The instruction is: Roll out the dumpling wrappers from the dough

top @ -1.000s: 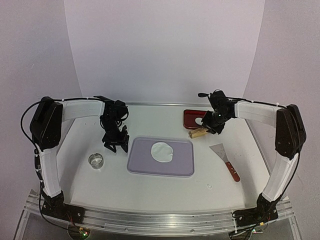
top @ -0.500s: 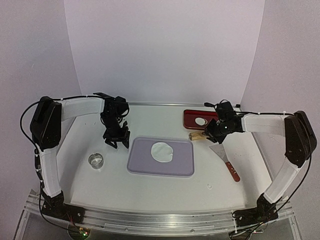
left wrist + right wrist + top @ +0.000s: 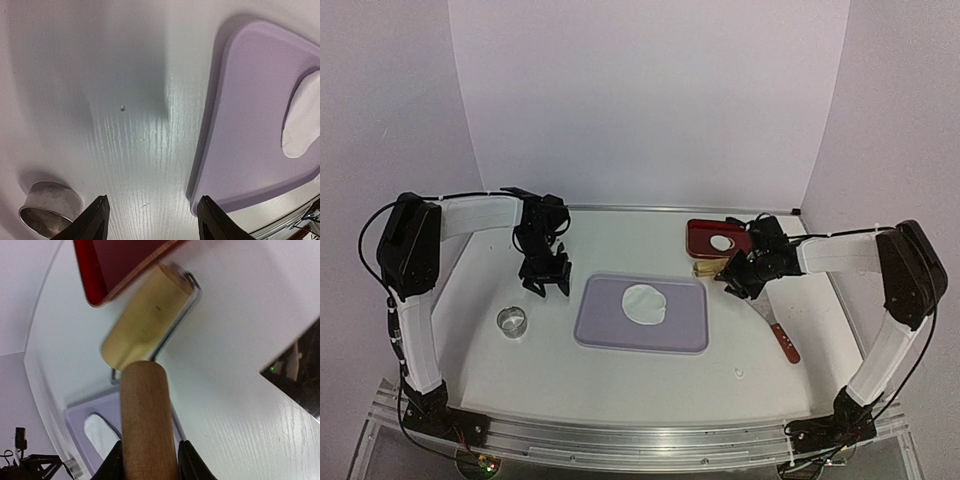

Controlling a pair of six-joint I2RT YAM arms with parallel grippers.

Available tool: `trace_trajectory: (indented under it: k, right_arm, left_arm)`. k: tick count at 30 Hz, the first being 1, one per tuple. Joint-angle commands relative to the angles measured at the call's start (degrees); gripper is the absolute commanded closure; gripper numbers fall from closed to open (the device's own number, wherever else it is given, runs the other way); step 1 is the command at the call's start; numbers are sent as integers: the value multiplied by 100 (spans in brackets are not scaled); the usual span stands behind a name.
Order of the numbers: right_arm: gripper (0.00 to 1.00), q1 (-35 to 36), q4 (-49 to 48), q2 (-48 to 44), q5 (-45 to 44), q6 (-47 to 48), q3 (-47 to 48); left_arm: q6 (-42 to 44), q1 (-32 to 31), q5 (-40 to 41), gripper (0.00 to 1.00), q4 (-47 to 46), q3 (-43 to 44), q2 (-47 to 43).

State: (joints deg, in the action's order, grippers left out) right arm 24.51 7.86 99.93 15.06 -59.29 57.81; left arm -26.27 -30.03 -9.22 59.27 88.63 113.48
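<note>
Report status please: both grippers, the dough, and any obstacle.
Left gripper open above table, beside mat. Right gripper around roller handle, grip unclear. Dough sheet on mat, nothing on it. One wrapper in red tray.

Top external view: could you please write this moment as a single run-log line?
left gripper open, empty | right gripper around roller, grip unclear | roller beside red tray | dough sheet on mat
</note>
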Motion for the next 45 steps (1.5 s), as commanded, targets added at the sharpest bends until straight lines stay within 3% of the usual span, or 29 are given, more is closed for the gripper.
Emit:
trace_trajectory:
  k: [1, 12, 16, 24, 33, 39, 45]
  right_arm:
    - [57, 106, 2236, 726, 359, -144, -574]
    - [36, 103, 2507, 241, 302, -110, -443]
    - [23, 105, 3105, 18, 132, 37, -89]
    - [13, 227, 3989, -414, -260, 782, 1003]
    - [8, 1218, 4444, 335, -363, 1515, 2908]
    - [9, 1646, 4496, 934, -217, 1564, 3660]
    - [10, 1761, 4504, 1324, 23, 1667, 4206]
  left_arm:
    - [-151, 35, 124, 39, -122, -234, -446]
    - [-286, 40, 95, 40, -332, -607, -660]
    - [-308, 70, 124, 40, -310, -651, -733]
    - [-379, 589, 372, 39, -138, -1159, -1414]
    - [-885, 1303, 512, 42, -138, -2424, -2672]
    - [-1175, 1825, 139, 60, -409, -3200, -3168]
    - [-1327, 1920, -5, 64, -786, -3600, -3283]
